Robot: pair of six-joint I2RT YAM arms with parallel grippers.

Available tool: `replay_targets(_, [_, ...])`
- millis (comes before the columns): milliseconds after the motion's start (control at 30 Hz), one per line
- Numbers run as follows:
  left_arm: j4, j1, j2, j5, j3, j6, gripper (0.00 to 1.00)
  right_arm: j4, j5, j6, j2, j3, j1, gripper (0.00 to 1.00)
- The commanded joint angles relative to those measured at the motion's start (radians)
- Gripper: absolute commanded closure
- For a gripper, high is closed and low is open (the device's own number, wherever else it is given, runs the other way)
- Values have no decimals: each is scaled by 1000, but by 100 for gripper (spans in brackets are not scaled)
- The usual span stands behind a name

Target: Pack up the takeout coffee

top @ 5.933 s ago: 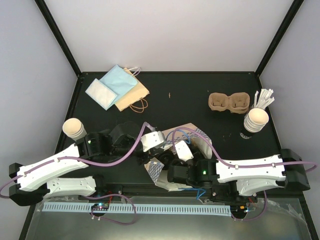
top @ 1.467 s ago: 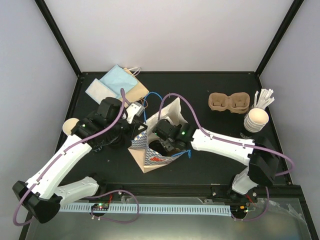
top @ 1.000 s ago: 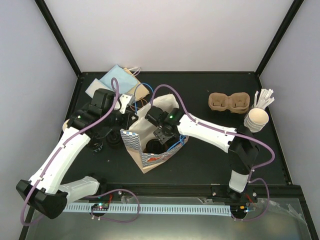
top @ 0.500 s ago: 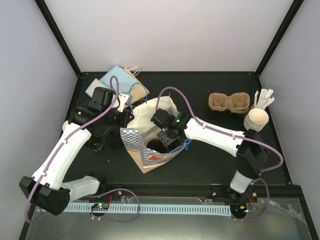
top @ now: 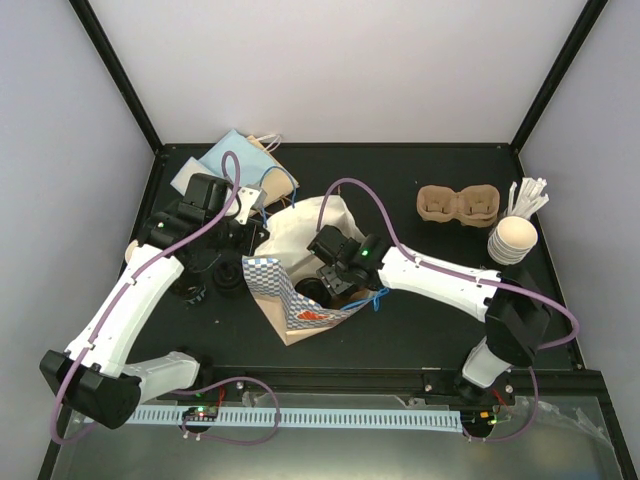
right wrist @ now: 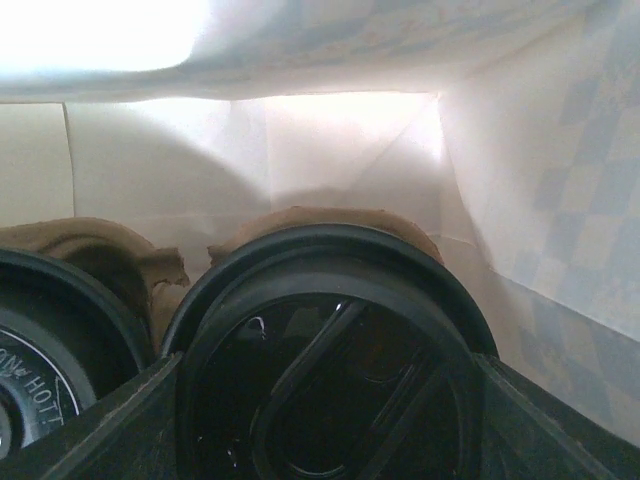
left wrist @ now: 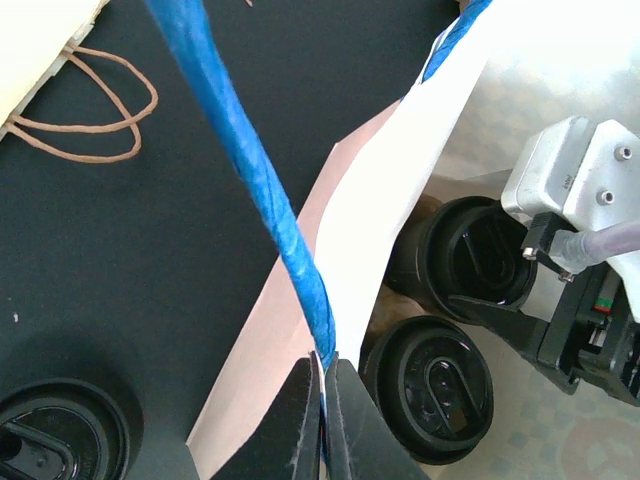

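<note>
The blue-checked bag (top: 300,315) stands open mid-table. My left gripper (top: 258,212) is shut on its blue handle (left wrist: 250,170), its fingertips (left wrist: 325,385) pinched at the bag's white rim (left wrist: 400,180). Two black-lidded cups (left wrist: 428,385) (left wrist: 475,250) sit inside in a brown pulp tray (right wrist: 320,225). My right gripper (top: 340,285) reaches into the bag. Its fingers (right wrist: 100,420) press both sides of the nearer cup's lid (right wrist: 330,340). The second lid (right wrist: 45,330) sits to its left.
A second pulp tray (top: 458,205), stacked paper cups (top: 512,240) and white stir sticks (top: 528,195) lie at the right. Loose black lids (top: 228,280) and a cup (top: 135,255) sit left of the bag. Blue and brown paper bags (top: 235,165) lie at the back left.
The bag has been drawn upright and open by its blue handle. My right gripper has slid a little to the right and nearer inside the bag. The left jaws have pinched fully shut.
</note>
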Motion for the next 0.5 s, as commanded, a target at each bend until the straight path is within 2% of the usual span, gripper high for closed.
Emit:
replay_targets(0, [-34,8,12,36,32,22,99,-180,-59,40,128,-125,21,55])
replay_targets(233, [-37,9,16,74,36,33,98,-203,-16,38,111,-110,23,55])
replay_targets(467, [-37,8,6,96,44,38,97,-188,-53,23,48,-57,-11,53])
